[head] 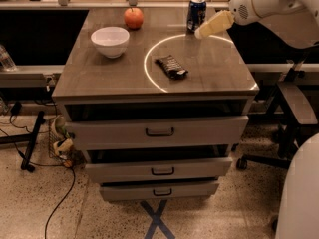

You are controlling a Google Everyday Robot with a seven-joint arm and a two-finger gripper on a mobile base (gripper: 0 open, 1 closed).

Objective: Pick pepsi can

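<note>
The pepsi can (196, 14) stands upright at the back of the cabinet top (99, 76), dark blue with a silver top. My gripper (203, 31) comes in from the right on a white arm, its pale fingers pointing left and down. Its tip appears beside the can's lower right side, but is still well above the surface. The can is not lifted.
A black snack bar wrapper (171, 66) lies mid-top inside a lit ring. A white bowl (110, 41) sits at the left and a red apple (133, 18) at the back. Three drawers below stand slightly open. Office chair (294, 108) at right.
</note>
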